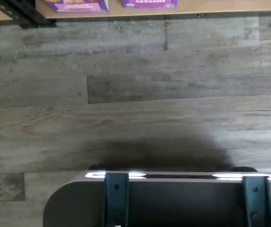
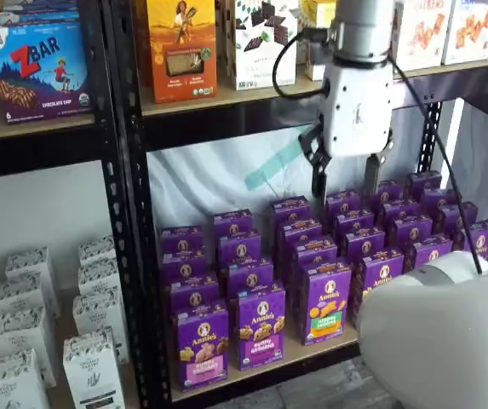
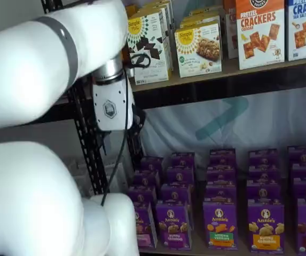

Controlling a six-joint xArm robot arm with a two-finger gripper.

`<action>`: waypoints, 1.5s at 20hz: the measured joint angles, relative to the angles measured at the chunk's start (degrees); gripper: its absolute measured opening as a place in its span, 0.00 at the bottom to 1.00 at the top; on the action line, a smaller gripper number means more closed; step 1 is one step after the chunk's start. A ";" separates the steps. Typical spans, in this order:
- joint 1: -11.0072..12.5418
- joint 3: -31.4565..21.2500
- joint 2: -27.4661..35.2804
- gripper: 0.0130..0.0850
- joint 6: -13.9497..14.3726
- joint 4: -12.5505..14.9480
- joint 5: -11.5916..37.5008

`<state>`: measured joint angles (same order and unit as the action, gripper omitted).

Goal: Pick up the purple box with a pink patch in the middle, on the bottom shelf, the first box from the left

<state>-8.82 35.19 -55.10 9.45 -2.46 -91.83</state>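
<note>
At the bottom shelf's (image 2: 252, 372) front-left corner, the purple box (image 2: 202, 345) stands clear; jaws wide

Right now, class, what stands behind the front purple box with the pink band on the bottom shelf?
Behind the purple box runs a row of more purple cartons toward the white backdrop. Each hides the lower front of the next.

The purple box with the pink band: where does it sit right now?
In a shelf view the purple box stands upright at the front left corner of the bottom shelf, beside the black rack post, with a purple-banded box on its right.
</note>
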 joint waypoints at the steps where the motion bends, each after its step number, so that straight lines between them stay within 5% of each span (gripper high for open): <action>1: -0.13 -1.14 0.02 1.00 0.10 -0.13 1.35; 11: -1.85 -11.17 4.83 1.00 1.28 0.02 17.09; 21: -3.02 -17.50 18.63 1.00 1.01 -1.18 37.55; 30: -3.34 -17.10 34.05 1.00 1.12 -0.40 51.55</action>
<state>-12.16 18.09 -21.06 10.58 -2.86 -40.28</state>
